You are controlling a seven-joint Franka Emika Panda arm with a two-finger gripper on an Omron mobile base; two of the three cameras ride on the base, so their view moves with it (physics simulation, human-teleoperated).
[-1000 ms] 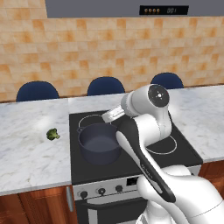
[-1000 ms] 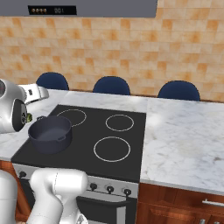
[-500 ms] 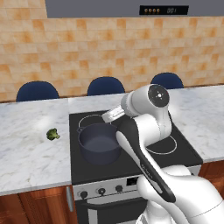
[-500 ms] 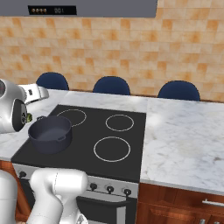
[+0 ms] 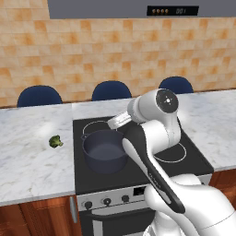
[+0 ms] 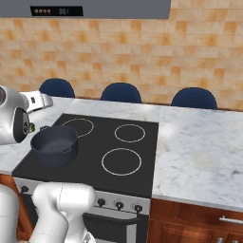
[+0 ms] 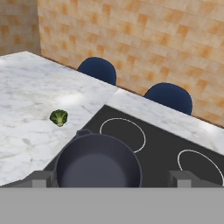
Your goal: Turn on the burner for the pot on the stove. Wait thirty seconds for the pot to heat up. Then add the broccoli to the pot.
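The dark blue-grey pot (image 5: 105,151) stands on the front left ring of the black stove (image 5: 138,173), with nothing inside it. My gripper (image 5: 116,122) hangs above the pot's far rim and points forward toward the wall. In the hand view its two fingertips (image 7: 41,178) stand wide apart on either side of the pot (image 7: 98,166), so the gripper (image 7: 111,178) is open and holds nothing. The broccoli (image 5: 56,141) lies on the marble counter left of the stove, and its green floret (image 7: 58,117) is apart from the pot.
Small dark knobs (image 5: 107,201) line the stove's silver front panel. Marble counter (image 5: 27,161) runs on both sides of the stove. Three blue chair backs (image 5: 111,90) stand behind the counter against the tiled wall. A hood with a display (image 5: 172,10) hangs above.
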